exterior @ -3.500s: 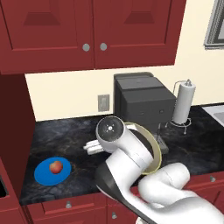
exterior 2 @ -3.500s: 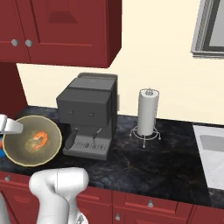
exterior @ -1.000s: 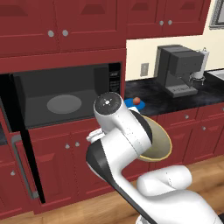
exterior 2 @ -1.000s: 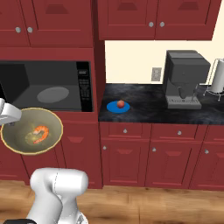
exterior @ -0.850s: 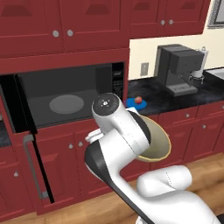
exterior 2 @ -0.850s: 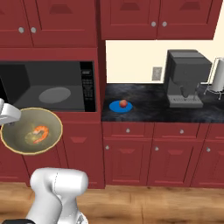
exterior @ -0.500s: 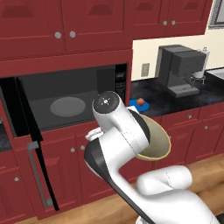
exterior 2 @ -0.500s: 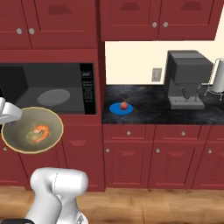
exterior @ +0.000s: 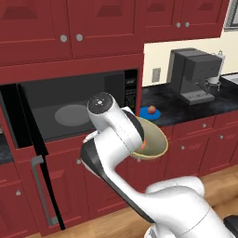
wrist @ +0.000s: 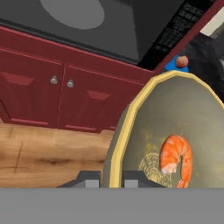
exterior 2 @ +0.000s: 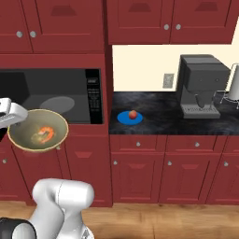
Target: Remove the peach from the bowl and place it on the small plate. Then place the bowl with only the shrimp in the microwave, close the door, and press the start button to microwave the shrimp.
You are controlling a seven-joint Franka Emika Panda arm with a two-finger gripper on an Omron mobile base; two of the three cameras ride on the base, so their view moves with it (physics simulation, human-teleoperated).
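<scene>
With the peach [exterior 2: 133, 114] already set on the small plate [exterior 2: 125, 118] right of the microwave [exterior 2: 51, 95], the bowl [exterior 2: 38, 130] holding the shrimp [exterior 2: 45, 133] is gripped at its rim by closed fingers [wrist: 109, 178] before the open cavity; loading, door and start remain.

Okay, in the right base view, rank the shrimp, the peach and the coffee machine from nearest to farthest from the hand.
1. The shrimp, in the bowl the hand holds by its rim, at far left.
2. The peach, on the small plate on the counter, mid-picture.
3. The coffee machine, farther right on the counter.
</scene>
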